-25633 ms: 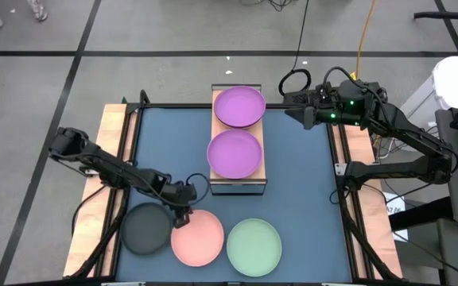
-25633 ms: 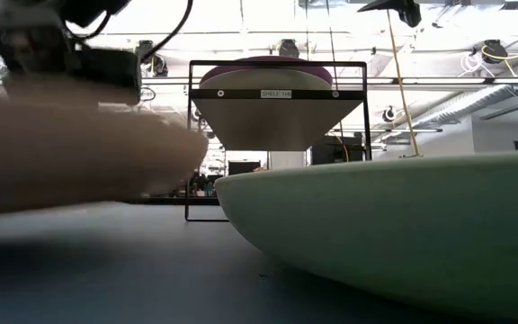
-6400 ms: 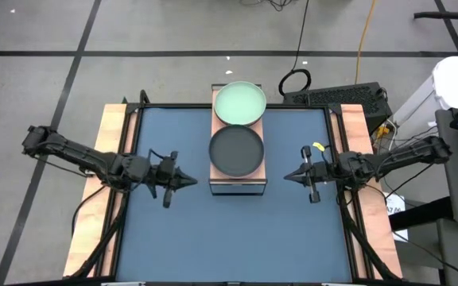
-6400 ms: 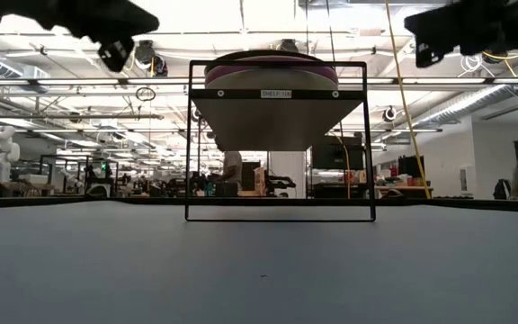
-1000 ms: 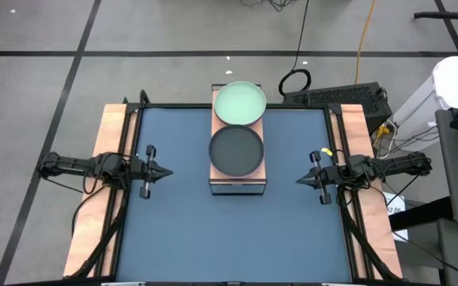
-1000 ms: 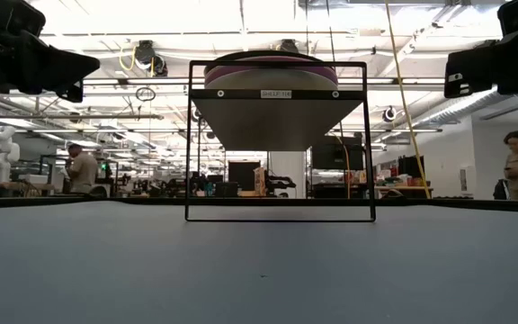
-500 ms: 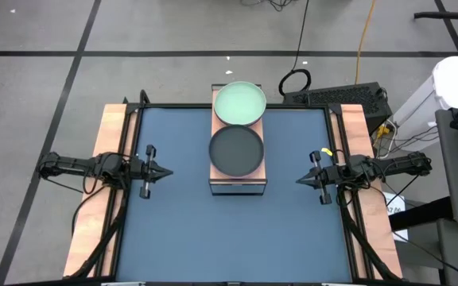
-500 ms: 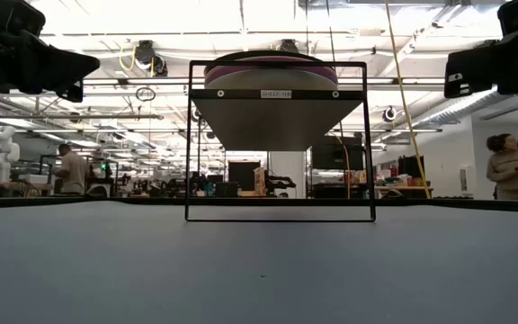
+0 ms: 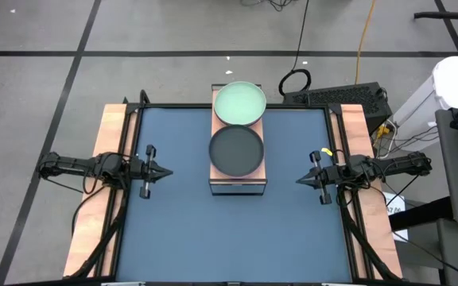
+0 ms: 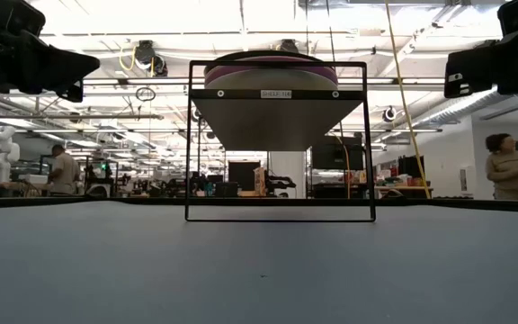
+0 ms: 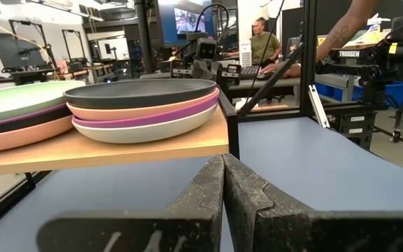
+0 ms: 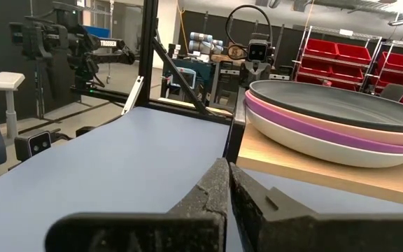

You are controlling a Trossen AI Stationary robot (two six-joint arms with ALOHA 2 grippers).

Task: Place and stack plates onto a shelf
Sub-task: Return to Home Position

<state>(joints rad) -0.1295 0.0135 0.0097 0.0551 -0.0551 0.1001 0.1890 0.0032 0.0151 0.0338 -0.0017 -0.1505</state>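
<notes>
The shelf [image 9: 238,178], a light wood top on a dark frame, stands at the mat's far middle with two stacks of plates on it. The near stack [image 9: 236,150] has a black plate on top, over pink, purple and a pale one [image 11: 145,115]. The far stack [image 9: 239,103] is topped by a mint green plate, over black and pink [image 11: 19,119]. My left gripper [image 9: 168,171] hovers shut at the mat's left edge, pointing toward the shelf. My right gripper [image 9: 299,180] hovers shut at the mat's right edge, also facing the shelf. Neither holds anything.
The dark blue mat [image 9: 233,230] spreads bare in front of and beside the shelf. Wooden table strips [image 9: 111,127] and a black frame run along both sides. People stand in the room beyond [image 10: 509,166].
</notes>
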